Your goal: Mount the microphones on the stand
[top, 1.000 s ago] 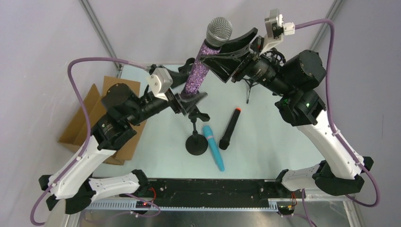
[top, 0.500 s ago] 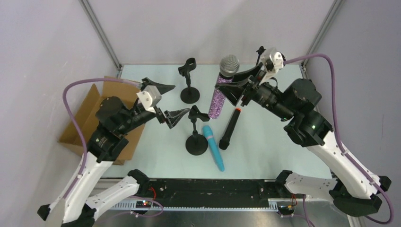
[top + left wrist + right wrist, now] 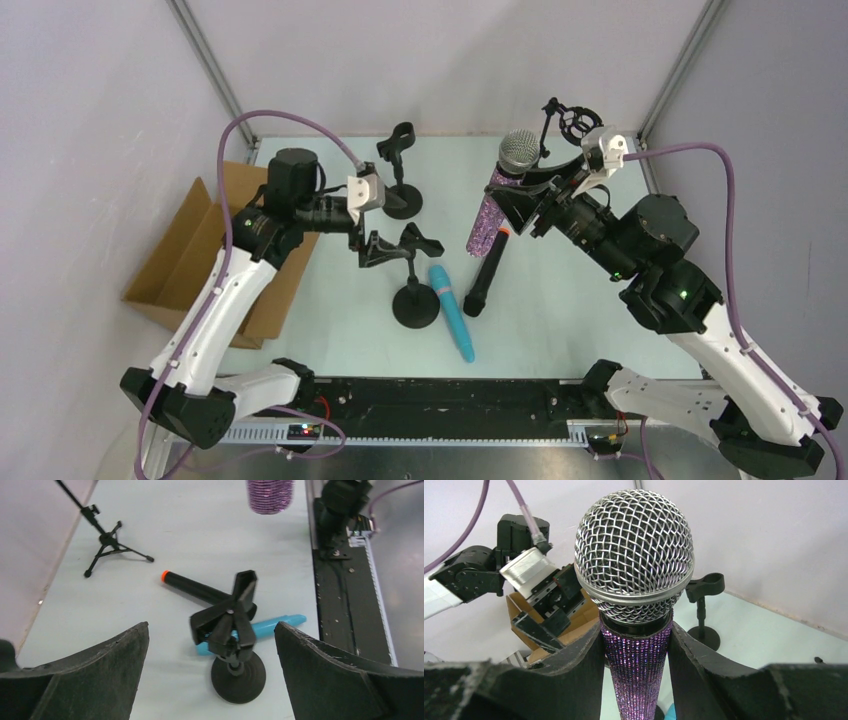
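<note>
My right gripper (image 3: 508,197) (image 3: 636,630) is shut on the purple glitter microphone (image 3: 488,218) (image 3: 636,655) just below its silver mesh head and holds it upright above the table. The mic's lower end (image 3: 270,495) shows in the left wrist view. My left gripper (image 3: 385,222) (image 3: 211,627) is open, facing the clip (image 3: 415,240) (image 3: 232,617) of the round-based stand (image 3: 415,306) (image 3: 237,676) without touching it. The black microphone (image 3: 485,270) (image 3: 197,589) and the light blue microphone (image 3: 452,310) (image 3: 280,622) lie on the table beside that stand.
A second round-based stand (image 3: 400,198) (image 3: 704,605) is at the back. A tripod stand (image 3: 562,125) (image 3: 107,542) is in the back right corner. An open cardboard box (image 3: 190,255) sits at the left edge. A black rail (image 3: 450,395) runs along the near edge.
My left gripper has opened wide, moved lower and turned to face the stand's clip from the left. The right gripper has carried the purple microphone lower and to the right.
</note>
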You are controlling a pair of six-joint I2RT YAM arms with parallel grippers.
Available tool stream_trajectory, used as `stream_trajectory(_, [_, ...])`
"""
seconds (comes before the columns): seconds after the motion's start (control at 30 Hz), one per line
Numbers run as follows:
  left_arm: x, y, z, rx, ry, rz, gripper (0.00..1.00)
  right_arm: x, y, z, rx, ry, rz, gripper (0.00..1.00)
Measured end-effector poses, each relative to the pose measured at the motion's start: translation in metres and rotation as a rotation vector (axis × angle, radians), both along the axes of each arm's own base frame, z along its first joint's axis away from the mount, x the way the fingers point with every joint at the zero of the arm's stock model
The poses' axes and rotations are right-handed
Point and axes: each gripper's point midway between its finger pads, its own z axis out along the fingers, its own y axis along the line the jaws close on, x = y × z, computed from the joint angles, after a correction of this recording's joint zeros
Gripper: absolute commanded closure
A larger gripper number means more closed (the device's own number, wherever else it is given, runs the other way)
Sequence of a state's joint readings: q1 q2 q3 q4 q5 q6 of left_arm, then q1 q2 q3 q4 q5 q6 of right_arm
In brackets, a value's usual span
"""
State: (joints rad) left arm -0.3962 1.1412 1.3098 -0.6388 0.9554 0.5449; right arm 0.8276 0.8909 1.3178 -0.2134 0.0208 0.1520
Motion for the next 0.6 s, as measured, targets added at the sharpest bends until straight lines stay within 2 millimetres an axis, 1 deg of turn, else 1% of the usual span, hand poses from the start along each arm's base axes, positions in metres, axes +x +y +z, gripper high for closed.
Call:
stream_trajectory(0.13, [-0.016,0.0,-0.005,0.013,-0.001,-0.084,0.0,0.005,0.0,-0.008,-0.014,0.015,-0.012,0.82])
stream_trajectory(0.27, [-0.024,0.002,-0.013,0.034,0.002,-0.129,0.0,0.01,-0.001,-0.015,-0.021,0.031,-0.024,0.82])
stream_trajectory(0.33, [-0.024,0.001,-0.014,0.042,0.0,-0.144,0.0,0.012,0.0,-0.017,-0.02,0.036,-0.023,0.82])
stream_trajectory(0.47, [-0.017,-0.002,-0.017,0.06,-0.006,-0.164,0.0,0.015,0.004,-0.023,-0.017,0.052,-0.01,0.82])
stream_trajectory(0.6, [-0.012,-0.004,-0.024,0.077,0.004,-0.177,0.01,0.017,0.009,-0.03,-0.022,0.066,0.004,0.83])
